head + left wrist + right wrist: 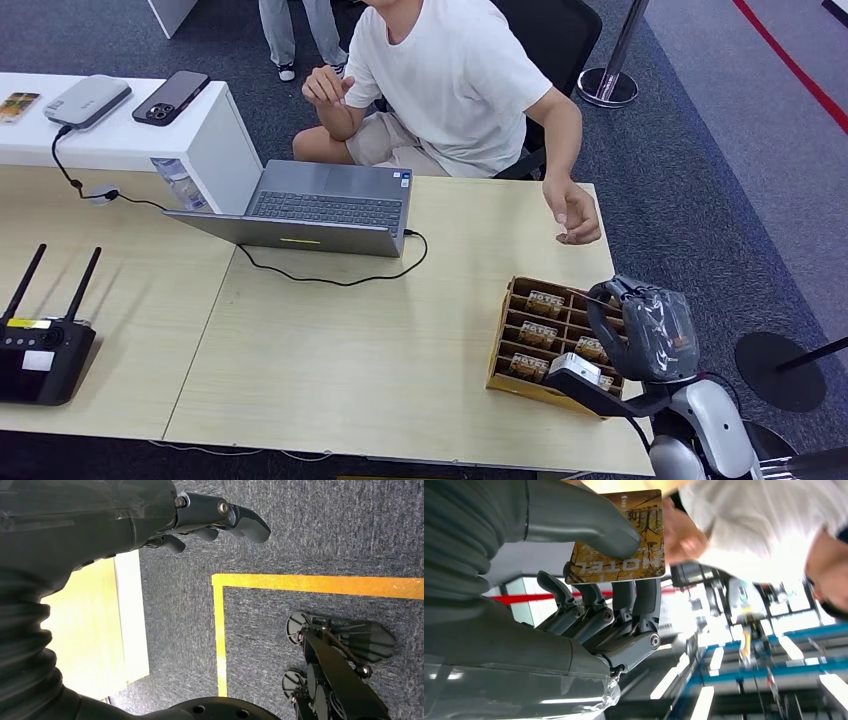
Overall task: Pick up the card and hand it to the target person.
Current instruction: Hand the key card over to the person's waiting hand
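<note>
My right hand (642,331) hovers over the right end of a brown cardboard box (510,335) whose slots hold several cards. In the right wrist view the thumb and fingers (634,597) pinch a yellow-brown card (624,545) printed "HOTEL". A person in a white t-shirt (465,75) sits across the table, one hand (575,215) raised above the table just beyond the box. That hand (686,542) appears close behind the card in the right wrist view. My left hand (220,517) hangs over the carpet and holds nothing.
An open grey laptop (320,205) with a black cable sits mid-table. A black remote controller stands at the left edge. A phone (172,96) and a grey power bank (88,100) lie on a white counter. A stanchion base (607,88) stands behind the person.
</note>
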Action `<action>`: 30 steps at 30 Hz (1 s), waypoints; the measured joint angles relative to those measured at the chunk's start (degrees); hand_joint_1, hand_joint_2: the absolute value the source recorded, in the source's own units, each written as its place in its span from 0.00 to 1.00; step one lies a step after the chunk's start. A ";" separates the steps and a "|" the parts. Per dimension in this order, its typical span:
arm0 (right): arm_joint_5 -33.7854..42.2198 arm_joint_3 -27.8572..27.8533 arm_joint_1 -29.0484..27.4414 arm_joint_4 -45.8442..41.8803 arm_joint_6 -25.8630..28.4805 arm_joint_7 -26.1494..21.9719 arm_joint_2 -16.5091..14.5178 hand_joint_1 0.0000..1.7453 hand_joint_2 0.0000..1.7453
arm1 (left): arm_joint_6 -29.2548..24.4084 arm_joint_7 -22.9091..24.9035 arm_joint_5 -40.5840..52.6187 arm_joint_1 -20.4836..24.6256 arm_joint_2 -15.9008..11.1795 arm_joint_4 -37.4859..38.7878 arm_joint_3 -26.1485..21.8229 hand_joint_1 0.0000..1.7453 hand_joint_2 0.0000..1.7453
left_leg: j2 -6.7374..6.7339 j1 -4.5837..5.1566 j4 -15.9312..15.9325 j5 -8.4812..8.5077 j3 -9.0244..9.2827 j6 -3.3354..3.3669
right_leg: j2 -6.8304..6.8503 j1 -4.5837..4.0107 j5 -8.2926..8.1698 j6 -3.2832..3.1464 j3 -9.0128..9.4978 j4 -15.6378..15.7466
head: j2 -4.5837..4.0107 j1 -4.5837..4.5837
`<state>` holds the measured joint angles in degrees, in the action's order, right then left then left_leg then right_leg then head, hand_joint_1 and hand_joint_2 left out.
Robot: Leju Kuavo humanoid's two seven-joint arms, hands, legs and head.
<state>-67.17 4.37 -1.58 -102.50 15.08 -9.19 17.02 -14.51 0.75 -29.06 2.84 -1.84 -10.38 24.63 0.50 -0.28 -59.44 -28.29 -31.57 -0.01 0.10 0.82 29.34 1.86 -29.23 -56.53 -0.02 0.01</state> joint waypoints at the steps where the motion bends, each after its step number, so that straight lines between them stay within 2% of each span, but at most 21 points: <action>1: 0.14 0.08 0.33 -0.34 1.11 -0.57 -0.30 0.88 1.00 | 0.00 -0.04 -0.07 0.00 0.00 0.00 0.00 0.00 1.00 | 0.00 0.00 0.00 0.00 0.01 0.00 | 0.00 0.00 0.00 0.00 0.00 0.00 | 0.00 0.00; 8: -1.29 1.44 3.33 -0.73 4.01 -1.72 -2.02 0.88 1.00 | 0.00 -0.21 -0.17 0.04 0.02 0.00 0.01 0.00 1.00 | 0.00 0.00 0.00 0.01 0.00 0.00 | 0.00 0.00 0.00 0.00 0.00 0.00 | 0.00 0.01; 12: -6.77 3.28 6.08 1.87 8.09 -0.94 -2.93 0.88 1.00 | 0.10 0.04 0.31 0.19 0.02 0.01 0.15 0.00 1.00 | 0.00 -0.01 0.00 0.02 0.01 -0.01 | 0.00 0.00 0.00 0.00 0.01 -0.01 | 0.00 0.01; 20: -18.09 8.77 14.38 17.91 19.50 2.49 -5.98 0.88 1.00 | 0.57 -0.22 1.52 0.53 0.02 0.00 1.50 0.00 1.00 | -0.02 -0.01 0.00 0.11 0.01 0.01 | -0.02 -0.01 -0.08 -0.04 0.01 -0.02 | 0.00 0.02; 25: -20.89 10.66 20.09 27.71 21.74 3.74 -7.63 0.88 1.00 | 0.95 0.19 1.63 0.83 0.01 0.00 2.03 0.00 1.00 | 0.05 -0.01 0.00 0.19 -0.02 0.04 | 0.03 -0.01 -0.12 -0.03 0.00 -0.02 | 0.00 0.02; 30: -22.37 11.97 23.18 34.44 23.61 4.46 -8.35 0.88 1.00 | 1.11 0.23 1.63 0.88 0.00 0.00 2.47 0.00 1.00 | 0.11 -0.01 0.00 0.21 -0.07 0.06 | 0.11 -0.01 -0.14 -0.04 -0.02 -0.02 | 0.00 0.01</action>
<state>-89.54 16.34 21.59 -68.06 38.69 -4.73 8.67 -13.40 0.98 -27.43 3.72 -1.84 -10.38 27.10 0.61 -0.29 -59.44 -28.08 -31.64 0.04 0.21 0.82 29.20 1.81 -29.25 -56.55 -0.02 0.02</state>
